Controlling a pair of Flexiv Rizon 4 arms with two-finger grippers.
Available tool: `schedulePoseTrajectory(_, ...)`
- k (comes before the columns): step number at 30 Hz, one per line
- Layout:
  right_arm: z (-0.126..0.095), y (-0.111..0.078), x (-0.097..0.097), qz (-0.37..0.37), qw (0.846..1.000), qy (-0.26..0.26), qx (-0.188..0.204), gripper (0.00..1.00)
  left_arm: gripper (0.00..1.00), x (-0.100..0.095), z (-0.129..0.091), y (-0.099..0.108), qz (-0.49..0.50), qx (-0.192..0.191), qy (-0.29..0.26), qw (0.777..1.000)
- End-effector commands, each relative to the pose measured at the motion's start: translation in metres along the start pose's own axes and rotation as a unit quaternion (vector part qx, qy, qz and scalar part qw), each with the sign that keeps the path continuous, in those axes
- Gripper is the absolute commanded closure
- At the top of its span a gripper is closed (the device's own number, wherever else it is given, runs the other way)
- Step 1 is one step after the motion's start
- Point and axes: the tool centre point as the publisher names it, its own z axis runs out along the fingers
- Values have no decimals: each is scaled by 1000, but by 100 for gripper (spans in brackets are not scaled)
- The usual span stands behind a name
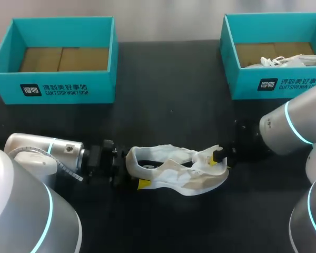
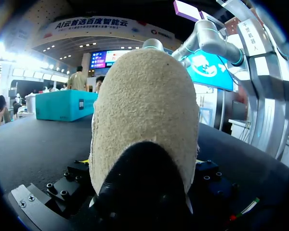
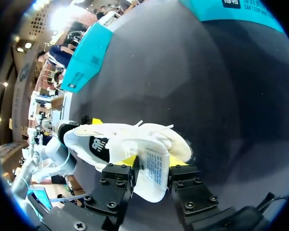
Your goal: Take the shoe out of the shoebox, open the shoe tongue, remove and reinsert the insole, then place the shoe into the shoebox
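A white and beige shoe (image 1: 174, 176) stands on its sole on the black table, toe to the right. My left gripper (image 1: 138, 173) holds its heel, one yellow tip showing on the near side. In the left wrist view the beige heel (image 2: 144, 120) fills the space between the fingers and hides their tips. My right gripper (image 1: 219, 157) is at the shoe's raised tongue (image 1: 208, 156). In the right wrist view the tongue (image 3: 156, 168), label side up, stands loosely between the parted fingers of that gripper (image 3: 154, 166), and the rest of the shoe (image 3: 120, 139) stretches ahead.
A teal shoebox (image 1: 63, 87) stands at the back left with only brown card inside. A second teal shoebox (image 1: 276, 84) at the back right holds another white shoe. Bare black tabletop lies between the boxes and the shoe.
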Motion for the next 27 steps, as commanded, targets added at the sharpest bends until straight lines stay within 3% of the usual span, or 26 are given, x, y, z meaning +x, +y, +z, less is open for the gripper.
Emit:
schedulePoseTrajectory(1,-12,-5,-5,-3,1000,-5,-14,62,100,1,0,0,0,-1,-1,1000)
schedulePoseTrajectory(12,-67,6,9,-36,995,-81,-46,57,100,1,0,0,0,-1,-1,1000)
schedulePoseTrajectory(20,-123,20,42,-104,978,-165,-76,57,100,1,0,0,0,-1,-1,1000)
schedulePoseTrajectory(27,-152,30,74,-166,956,-228,-85,56,100,1,0,0,0,-1,-1,1000)
